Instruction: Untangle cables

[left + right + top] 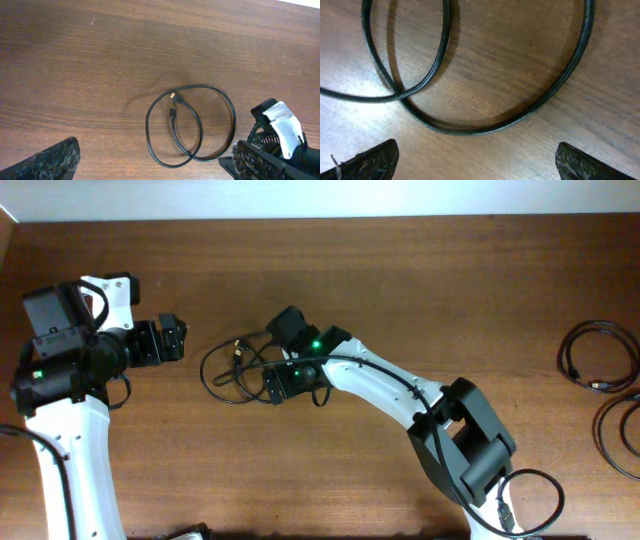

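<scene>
Cable loop [470, 131] lies elongated left-to-right under right fingers [370, 162], spread wide like left fingers [50, 160].

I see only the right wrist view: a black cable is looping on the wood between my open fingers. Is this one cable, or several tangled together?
Observer: The left wrist camera shows what looks like one cable, coiled in about two loops, both plug ends inside the coil.
Operator: Are there other cables on the table?
Observer: Yes. Overhead, two more coils lie at the right edge of the table, well apart from this one.
Operator: Where is the left gripper?
Observer: The left gripper is open and empty, left of the cable, not touching it.
</scene>
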`<state>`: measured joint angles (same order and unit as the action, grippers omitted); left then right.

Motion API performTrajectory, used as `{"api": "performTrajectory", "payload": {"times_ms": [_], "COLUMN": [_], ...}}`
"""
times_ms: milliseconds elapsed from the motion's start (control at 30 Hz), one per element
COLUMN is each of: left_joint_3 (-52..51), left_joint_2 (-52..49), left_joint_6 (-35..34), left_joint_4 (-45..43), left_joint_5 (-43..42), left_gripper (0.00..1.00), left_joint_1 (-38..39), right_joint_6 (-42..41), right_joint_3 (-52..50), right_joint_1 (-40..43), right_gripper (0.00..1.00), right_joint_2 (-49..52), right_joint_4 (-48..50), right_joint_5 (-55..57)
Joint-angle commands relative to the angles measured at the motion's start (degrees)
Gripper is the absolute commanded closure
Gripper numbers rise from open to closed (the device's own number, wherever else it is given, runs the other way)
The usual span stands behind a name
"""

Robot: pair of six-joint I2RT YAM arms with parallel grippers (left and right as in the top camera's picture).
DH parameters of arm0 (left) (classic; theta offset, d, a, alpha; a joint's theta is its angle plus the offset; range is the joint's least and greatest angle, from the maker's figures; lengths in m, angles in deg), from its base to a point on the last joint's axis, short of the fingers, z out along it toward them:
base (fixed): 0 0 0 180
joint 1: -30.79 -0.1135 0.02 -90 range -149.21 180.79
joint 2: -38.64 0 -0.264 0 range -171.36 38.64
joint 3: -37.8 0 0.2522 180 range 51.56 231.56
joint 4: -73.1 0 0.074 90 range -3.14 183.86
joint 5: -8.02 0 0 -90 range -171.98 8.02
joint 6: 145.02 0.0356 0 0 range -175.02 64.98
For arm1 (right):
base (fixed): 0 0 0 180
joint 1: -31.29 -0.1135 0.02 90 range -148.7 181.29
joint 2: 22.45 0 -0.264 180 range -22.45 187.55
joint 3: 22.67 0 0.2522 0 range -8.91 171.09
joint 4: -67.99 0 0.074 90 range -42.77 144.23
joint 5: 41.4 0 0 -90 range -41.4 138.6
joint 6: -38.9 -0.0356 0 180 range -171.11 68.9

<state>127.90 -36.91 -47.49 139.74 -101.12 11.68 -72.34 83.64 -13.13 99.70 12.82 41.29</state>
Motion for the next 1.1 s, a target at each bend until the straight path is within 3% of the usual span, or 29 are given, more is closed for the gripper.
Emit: {"api": "performTrajectory", "payload": {"times_ms": [0,133,800,1067], "left_joint_3": [-0.5,-0.5,-0.5,-0.5], "left_joint_2": [-0.3,-0.3,-0.3,-0.3], "left_joint_6": [0.9,0.9,0.9,0.9], "left_joint_4": [-0.1,-0.1,-0.1,-0.1], "left_joint_5": [-1.0,-1.0,-1.0,-1.0], "left_gripper": [0.01,0.01,0.01,0.01], "left_joint_1": [-0.3,-0.3,-0.3,-0.3], "right_joint_6": [-0.7,-0.7,-0.7,-0.2], "right_joint_3": [0.3,0.3,0.3,0.2], "right_joint_1": [-0.2,-0.1,1.7,14.0], "right_gripper": [0.01,0.01,0.01,0.01], "right_joint_2": [0.1,0.1,7.9,8.5], "right_joint_4": [0.1,-0.9,1.9,-0.6], "right_joint_5": [8.4,15.7,16.6,16.6]}}
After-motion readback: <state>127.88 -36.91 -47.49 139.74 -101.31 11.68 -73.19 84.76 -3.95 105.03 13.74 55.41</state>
